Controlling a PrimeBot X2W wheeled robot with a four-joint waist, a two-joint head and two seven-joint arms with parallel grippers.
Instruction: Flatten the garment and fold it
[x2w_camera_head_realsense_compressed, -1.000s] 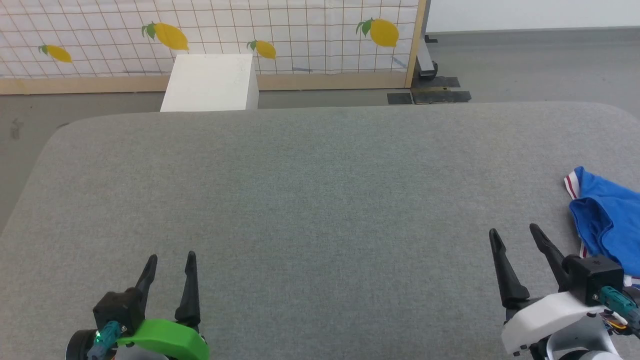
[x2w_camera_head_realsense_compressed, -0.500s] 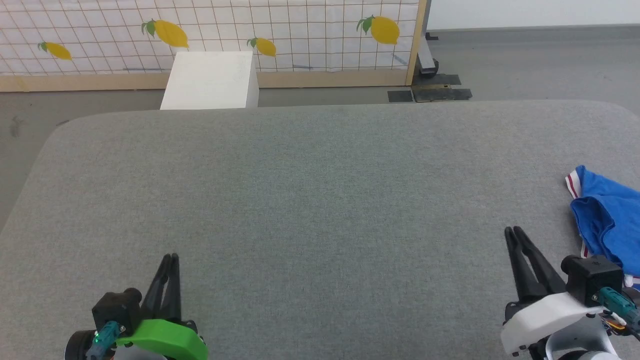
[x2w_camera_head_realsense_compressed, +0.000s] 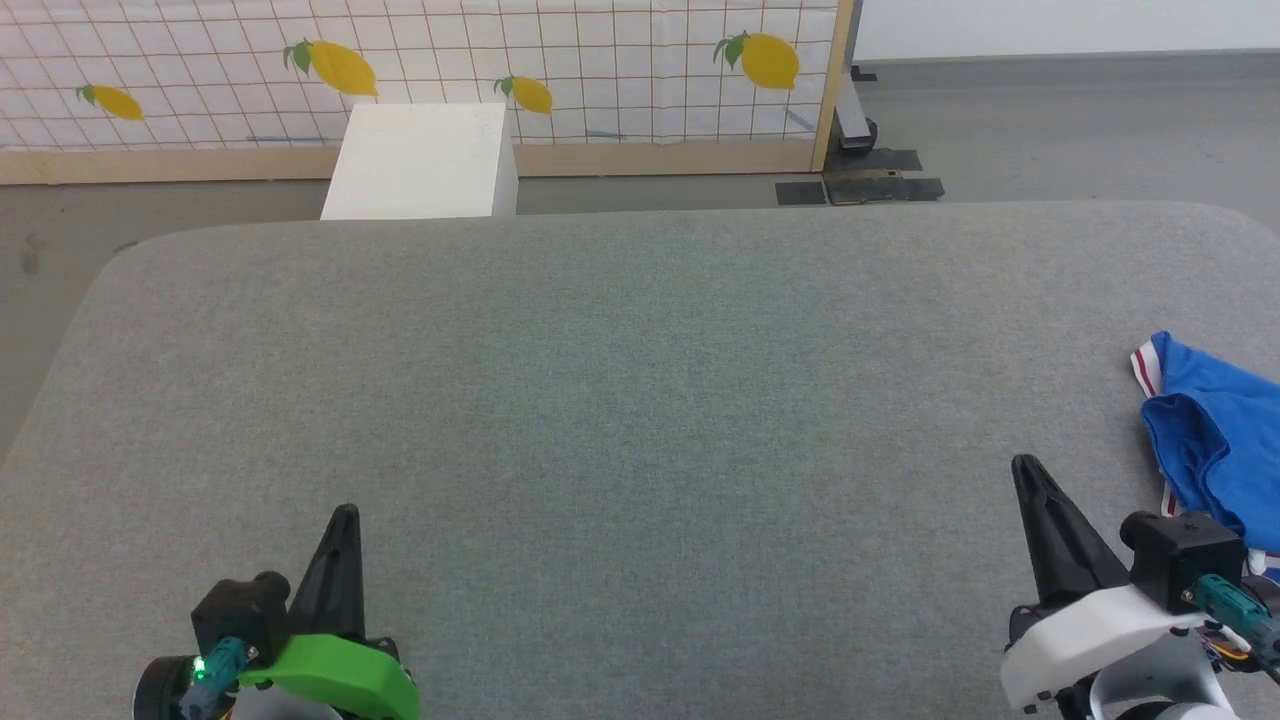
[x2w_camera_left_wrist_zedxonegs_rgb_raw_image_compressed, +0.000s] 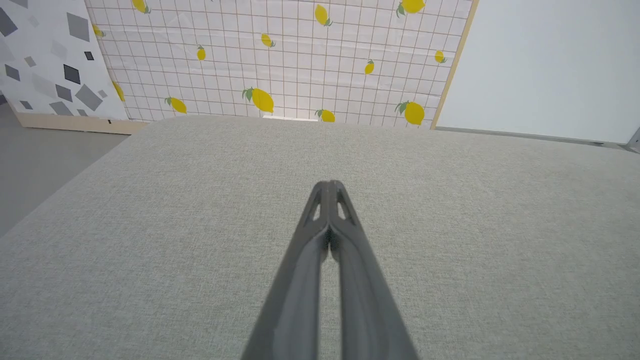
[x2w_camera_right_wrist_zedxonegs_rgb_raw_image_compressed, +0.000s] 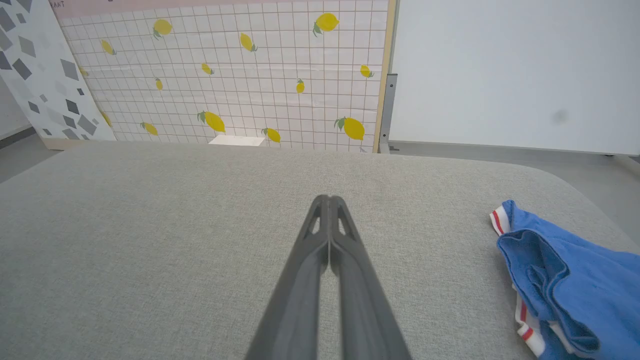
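Both tools, open a second ago, are now closed and empty: left tool (x2w_camera_head_realsense_compressed: 343, 515) and right tool (x2w_camera_head_realsense_compressed: 1024, 468) at the desk's (x2w_camera_head_realsense_compressed: 640, 380) near edge. Your shirt (x2w_camera_head_realsense_compressed: 1215, 440) lies bunched at the right edge; reopen to grasp it.

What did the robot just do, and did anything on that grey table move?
Both grippers closed on nothing: the left gripper and the right gripper had fingers spread a second ago; now each pair is pressed together. The arms barely shifted. The blue shirt stays crumpled at the right edge of the table, untouched.
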